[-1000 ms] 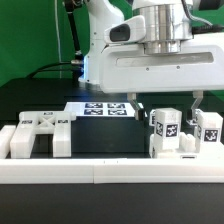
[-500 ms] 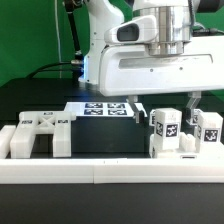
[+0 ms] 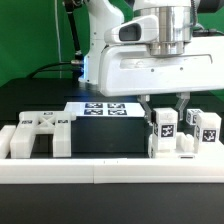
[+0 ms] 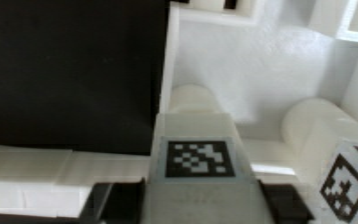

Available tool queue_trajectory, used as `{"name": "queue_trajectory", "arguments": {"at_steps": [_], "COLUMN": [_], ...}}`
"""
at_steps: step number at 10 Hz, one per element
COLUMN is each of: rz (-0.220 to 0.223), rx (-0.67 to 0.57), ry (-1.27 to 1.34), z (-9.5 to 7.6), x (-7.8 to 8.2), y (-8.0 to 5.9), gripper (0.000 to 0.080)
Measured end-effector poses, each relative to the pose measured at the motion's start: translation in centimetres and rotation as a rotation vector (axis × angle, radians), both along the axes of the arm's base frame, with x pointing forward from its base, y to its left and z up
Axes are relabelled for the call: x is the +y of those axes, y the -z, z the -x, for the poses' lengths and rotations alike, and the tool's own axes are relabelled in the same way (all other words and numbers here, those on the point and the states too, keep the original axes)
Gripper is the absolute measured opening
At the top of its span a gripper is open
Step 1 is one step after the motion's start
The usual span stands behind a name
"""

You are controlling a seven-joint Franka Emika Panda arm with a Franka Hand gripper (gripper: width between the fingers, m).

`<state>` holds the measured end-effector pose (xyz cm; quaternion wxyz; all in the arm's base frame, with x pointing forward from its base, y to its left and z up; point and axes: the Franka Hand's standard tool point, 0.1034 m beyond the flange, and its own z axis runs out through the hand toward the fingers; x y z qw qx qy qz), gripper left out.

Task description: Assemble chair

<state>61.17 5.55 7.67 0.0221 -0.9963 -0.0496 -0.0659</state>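
Observation:
Two upright white leg blocks with square tags stand at the exterior view's right, just behind the front rail. My gripper (image 3: pixel 164 112) has come down over the nearer-to-centre leg block (image 3: pixel 163 128) and is shut on it, one finger against each side. In the wrist view the same leg block (image 4: pixel 199 150) fills the space between the dark fingers (image 4: pixel 123 203). The second leg block (image 3: pixel 208 128) (image 4: pixel 350 165) stands free just beside it. A larger white chair piece (image 3: pixel 35 135) with slots lies at the exterior view's left.
The marker board (image 3: pixel 105 108) lies flat on the black table behind the parts. A long white rail (image 3: pixel 110 170) runs along the front edge. The arm's wide white body hangs over the right half.
The jaws stood wide apart around the leg block and have now closed onto its sides. The hand has turned, and the parts have stayed almost where they were.

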Motion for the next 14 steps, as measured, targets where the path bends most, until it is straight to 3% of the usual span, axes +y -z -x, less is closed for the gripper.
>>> {"name": "queue_trajectory", "arguments": {"at_steps": [2, 6, 14], "rz": [-0.01, -0.087, -0.191], "rx": [0.003, 0.017, 0.063], "ry": [0.06, 0.495, 1.254], "z": [0.0, 0.04, 0.05], "x": [-0.01, 0.01, 0.85], "y": [0.01, 0.09, 0.08], "gripper": [0.0289, 0.029, 0.0291]}}
